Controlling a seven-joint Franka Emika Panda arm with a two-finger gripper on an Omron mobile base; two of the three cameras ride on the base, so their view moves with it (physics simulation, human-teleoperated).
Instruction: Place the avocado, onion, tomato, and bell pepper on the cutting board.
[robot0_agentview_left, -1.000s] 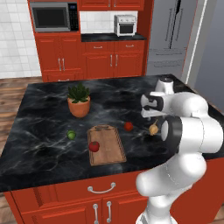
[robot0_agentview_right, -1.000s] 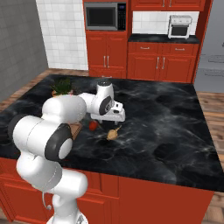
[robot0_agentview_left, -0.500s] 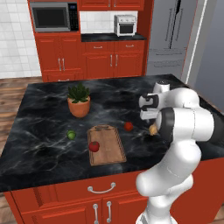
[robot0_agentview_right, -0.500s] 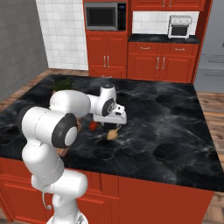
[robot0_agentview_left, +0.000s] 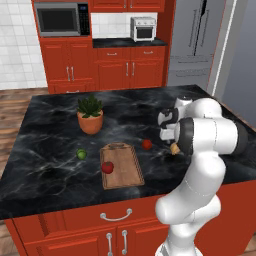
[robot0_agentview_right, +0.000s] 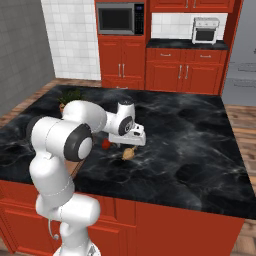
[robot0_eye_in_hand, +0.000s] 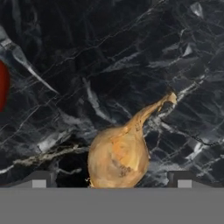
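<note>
Onion (robot0_eye_in_hand: 119, 157) lying on the black marble counter (robot0_eye_in_hand: 109, 57), bulb between the two fingertips (robot0_eye_in_hand: 38, 179), stalk pointing away from the hand. Gripper (robot0_eye_in_hand: 109, 181) spread wide, poised just above, nothing held. Cutting board (robot0_agentview_left: 121, 165) well apart to the left, one red item (robot0_agentview_left: 107, 167) on it.

Red cabinets (robot0_agentview_left: 125, 72) behind; white tiled wall (robot0_agentview_left: 15, 45); wooden floor (robot0_agentview_left: 20, 100); black marble island (robot0_agentview_left: 45, 125).

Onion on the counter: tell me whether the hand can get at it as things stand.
Probably yes. The hand hangs open right over the onion, fingertips on either side of the bulb, which lies alone on the bare counter. Nothing stands between them; the red item lies well off to the side.
</note>
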